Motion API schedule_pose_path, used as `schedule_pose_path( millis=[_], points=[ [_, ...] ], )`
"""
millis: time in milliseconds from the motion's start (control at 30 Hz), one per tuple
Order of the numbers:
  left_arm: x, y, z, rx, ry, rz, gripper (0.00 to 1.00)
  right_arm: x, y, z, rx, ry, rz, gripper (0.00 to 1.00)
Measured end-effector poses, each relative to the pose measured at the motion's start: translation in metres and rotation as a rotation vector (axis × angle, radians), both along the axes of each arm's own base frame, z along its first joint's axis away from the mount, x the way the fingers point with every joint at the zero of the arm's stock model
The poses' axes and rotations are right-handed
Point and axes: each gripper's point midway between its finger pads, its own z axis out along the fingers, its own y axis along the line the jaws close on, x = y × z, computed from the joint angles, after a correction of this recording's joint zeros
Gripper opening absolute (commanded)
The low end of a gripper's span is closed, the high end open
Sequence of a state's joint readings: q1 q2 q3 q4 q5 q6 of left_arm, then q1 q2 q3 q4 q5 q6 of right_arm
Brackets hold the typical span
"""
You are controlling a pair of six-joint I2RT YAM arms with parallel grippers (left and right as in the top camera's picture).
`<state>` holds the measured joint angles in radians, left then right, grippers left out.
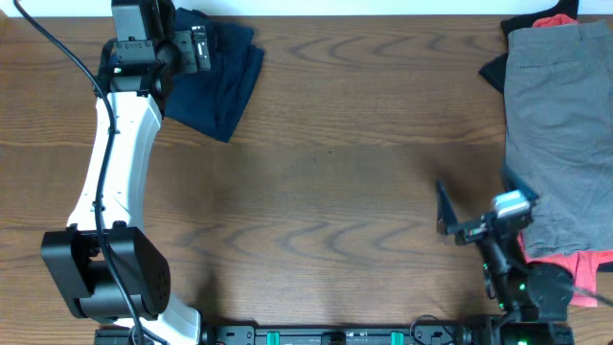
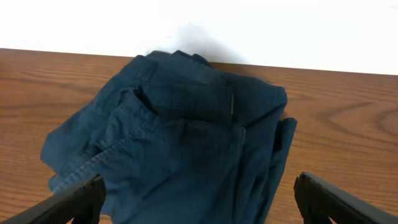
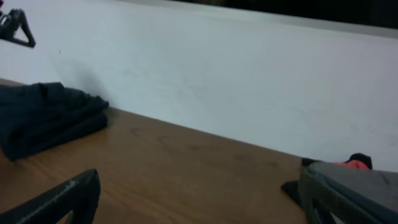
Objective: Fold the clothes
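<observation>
A folded pair of dark navy shorts [image 1: 222, 84] lies at the table's far left corner, and also shows in the left wrist view [image 2: 180, 137] and the right wrist view [image 3: 43, 121]. My left gripper [image 1: 198, 48] is open well above its near part, with a finger on either side [image 2: 199, 202] and nothing held. Grey shorts [image 1: 560, 134] lie spread at the right, over coral-red [image 1: 586, 268] and black [image 1: 493, 72] clothes. My right gripper [image 1: 448, 216] is open and empty over bare table, just left of the grey shorts [image 3: 205, 199].
The wooden table [image 1: 345, 163] ends at a white wall [image 3: 236, 81] along the far edge. The pile of clothes reaches the right edge. My left arm [image 1: 120, 153] stretches along the left side.
</observation>
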<state>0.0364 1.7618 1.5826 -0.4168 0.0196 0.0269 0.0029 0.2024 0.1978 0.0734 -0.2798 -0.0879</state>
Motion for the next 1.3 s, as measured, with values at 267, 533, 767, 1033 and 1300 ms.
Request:
schedule_pose_path(
  millis=[267,533,767,1033,1300],
  points=[
    [0.000,0.000,0.000,0.000,0.000,0.000,0.98,-0.003,-0.005,-0.040,0.003,-0.014,-0.030,0.99],
    [0.000,0.000,0.000,0.000,0.000,0.000,0.98,-0.003,-0.008,-0.075,0.001,0.107,-0.046,0.99],
    [0.000,0.000,0.000,0.000,0.000,0.000,0.98,-0.003,-0.008,-0.080,0.001,0.125,-0.050,0.99],
    [0.000,0.000,0.000,0.000,0.001,0.000,0.98,-0.003,-0.008,-0.080,0.001,0.125,-0.050,0.99],
    [0.000,0.000,0.000,0.000,0.000,0.000,0.98,-0.003,-0.009,-0.080,0.001,0.125,-0.052,0.99]
  ],
)
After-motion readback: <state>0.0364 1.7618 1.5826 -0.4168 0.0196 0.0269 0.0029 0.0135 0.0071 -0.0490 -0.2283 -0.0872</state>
